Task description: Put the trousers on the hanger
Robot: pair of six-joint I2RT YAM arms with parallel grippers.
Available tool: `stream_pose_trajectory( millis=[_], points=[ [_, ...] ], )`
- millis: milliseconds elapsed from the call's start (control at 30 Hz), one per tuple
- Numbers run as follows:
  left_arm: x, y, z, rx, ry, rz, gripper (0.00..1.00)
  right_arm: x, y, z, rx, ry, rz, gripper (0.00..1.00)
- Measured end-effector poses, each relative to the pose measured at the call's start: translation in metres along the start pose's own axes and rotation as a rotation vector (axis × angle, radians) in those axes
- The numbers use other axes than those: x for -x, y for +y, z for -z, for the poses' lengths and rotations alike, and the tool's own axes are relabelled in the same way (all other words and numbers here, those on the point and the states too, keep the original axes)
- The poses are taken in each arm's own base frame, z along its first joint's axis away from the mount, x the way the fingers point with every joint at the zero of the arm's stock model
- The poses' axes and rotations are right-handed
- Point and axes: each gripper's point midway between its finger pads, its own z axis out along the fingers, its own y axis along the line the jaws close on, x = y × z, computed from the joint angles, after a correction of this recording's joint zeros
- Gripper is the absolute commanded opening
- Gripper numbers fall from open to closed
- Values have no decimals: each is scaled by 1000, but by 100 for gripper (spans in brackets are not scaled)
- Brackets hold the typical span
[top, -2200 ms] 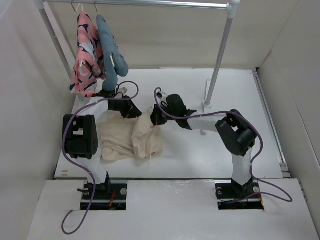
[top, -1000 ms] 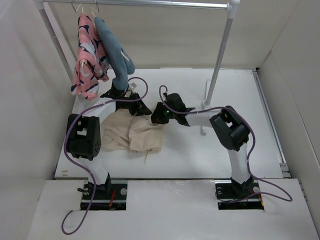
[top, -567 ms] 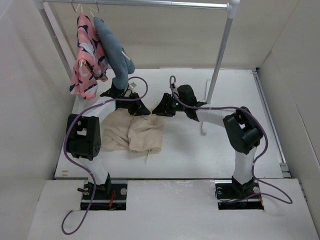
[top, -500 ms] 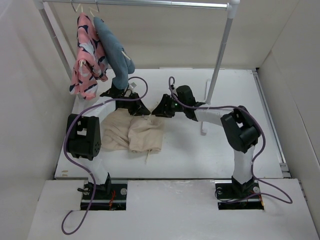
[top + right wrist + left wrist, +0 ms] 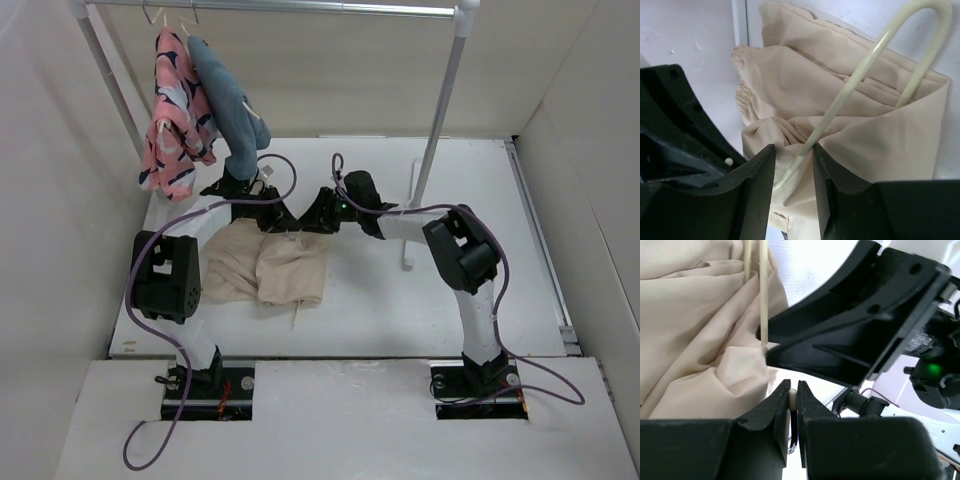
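Where the overhead camera looks down, one pair of trousers (image 5: 255,268) lies crumpled on the white table (image 5: 400,310) between the two arms, and one hanger (image 5: 297,312) is buried in it, a thin cream tip poking out at the near edge. Two other garments, one pink patterned garment (image 5: 172,120) and one blue-grey garment (image 5: 228,110), hang from the rail (image 5: 300,6) at the far left, just above the left arm. The left gripper (image 5: 278,218) and the right gripper (image 5: 312,215) meet nose to nose at the far edge of the cloth; their openings are too small to judge from here. On the left wrist camera, the left gripper (image 5: 790,390) has its jaws nearly together, pinching a small rounded cream tip, seemingly part of the hanger (image 5: 763,295), whose two slim rods lie across the trousers (image 5: 685,335); the black body of the right gripper fills the space just beyond. On the right wrist camera, the right gripper (image 5: 794,155) stands a narrow way open, a cream rod of the hanger (image 5: 860,73) passing between the fingers with a gap on either side, over the folded trousers (image 5: 790,85).
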Motion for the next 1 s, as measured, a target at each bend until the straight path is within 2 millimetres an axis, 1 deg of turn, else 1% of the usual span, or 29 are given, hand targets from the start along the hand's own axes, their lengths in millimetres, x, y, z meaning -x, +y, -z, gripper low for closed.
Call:
stream_pose_trajectory(
  millis=[33,67,133,200,233,300,367,400,500,600,633,667,733,767,800,867,933,1000],
  points=[
    [0,0,0,2,-2,-1,0,0,-2,-2,0,1,-3,38],
    [1,0,0,3,-3,0,0,0,-3,-5,4,5,-15,36],
    [0,1,0,4,-3,0,0,0,-9,-11,7,14,-35,36],
    [0,0,0,0,0,-1,0,-4,-15,-16,10,33,-66,36],
    [0,0,0,2,0,-5,0,-6,-17,-18,16,44,-82,34],
    [-1,2,0,11,3,-12,0,-7,-15,-19,39,56,-105,17],
    [-5,2,1,11,19,-18,0,-4,-12,-18,51,53,-143,0],
    [-7,1,2,10,26,-25,4,-2,-10,-17,56,53,-164,0],
    [-5,-4,3,2,28,-78,39,5,-9,-12,83,46,-208,0],
    [-5,-14,9,2,41,-152,56,7,-10,-6,111,48,-217,0],
    [-5,-18,10,3,47,-182,65,6,-11,-4,118,52,-219,0],
    [-5,-23,12,2,48,-205,67,6,-12,-2,123,55,-223,0],
    [-10,-44,21,-2,47,-311,70,8,-13,2,145,61,-230,0],
    [-13,-53,25,-5,44,-358,70,9,-7,6,178,66,-225,0],
    [-17,-62,32,-12,37,-404,70,9,-9,8,181,67,-229,0],
    [-25,-76,43,-12,21,-491,69,10,-2,15,240,73,-234,0],
    [-31,-81,56,8,0,-565,67,10,4,22,295,73,-227,0],
    [-31,-76,66,56,-30,-617,67,9,7,28,333,69,-223,0]
  ],
)
